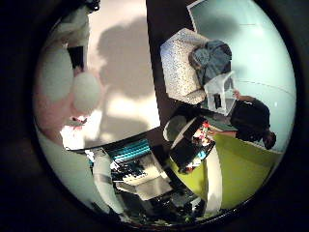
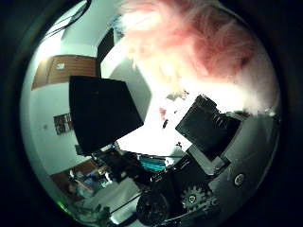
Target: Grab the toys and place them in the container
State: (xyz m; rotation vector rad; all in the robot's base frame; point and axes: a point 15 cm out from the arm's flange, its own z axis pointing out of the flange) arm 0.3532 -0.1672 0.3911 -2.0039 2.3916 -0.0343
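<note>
Filling both palm views, what is that pink mass? (Desk)

One plush toy (image 2: 199, 42), pink fur with white patches, lying right up against the palm. It is the largest toy in sight. (Photographer)

And the hand (image 2: 203, 161)? (Desk)

Its black and white body and one toothed gear show just beside the fur. Whether it is closed on the toy or merely lies against it, I cannot tell from these two views. (Photographer)

What comes next in size? (Desk)

One pale surface (image 1: 130, 96) spreads beyond the toy, with a broad shadow across it. I cannot say whether it is a counter or the floor. One flat black panel (image 2: 102, 111) stands tilted against a white wall, near one wooden door (image 2: 61, 71). One bright green surface (image 1: 241, 174) lies further out. (Photographer)

Any furniture? (Desk)

One armchair (image 1: 178, 67) in speckled white cloth stands well apart from the toy. One blue-grey garment (image 1: 212, 58) is heaped on its seat. (Photographer)

And a container? (Desk)

One clear box (image 1: 219, 92) is held by a person in black just beside the armchair, below the garment. The toy is nowhere near it and is not in it. (Photographer)
</note>
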